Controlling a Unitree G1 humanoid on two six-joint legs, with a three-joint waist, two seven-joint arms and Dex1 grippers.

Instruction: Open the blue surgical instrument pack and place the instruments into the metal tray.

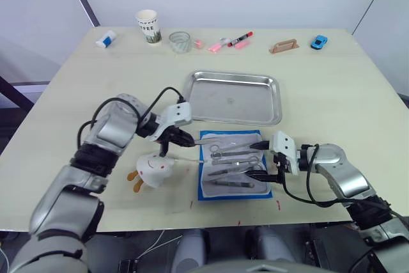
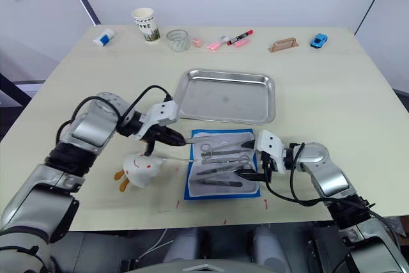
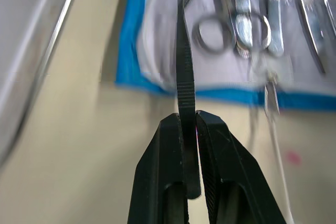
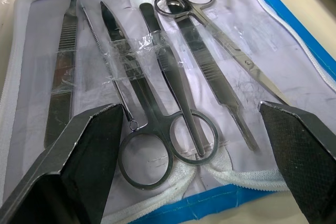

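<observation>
1. Your left gripper point(image 3: 189, 129) pinches a pair of metal tweezers at the pack's edge.
2. Your right gripper point(image 4: 194, 129) gapes wide over the instruments point(image 4: 173, 72).
3. The blue surgical instrument pack point(image 1: 234, 165) lies open, just beside the metal tray point(image 1: 234, 97).

A blue surgical instrument pack point(image 1: 233, 165) lies open and flat on the table, its pale inner lining facing up, just in front of the metal tray point(image 1: 234, 97). The instruments point(image 4: 157, 72), silvery ring-handled scissors and forceps with thin tweezers and a slim probe, lie side by side on the lining, some under clear tape. The shallow, shiny steel tray holds nothing.
</observation>
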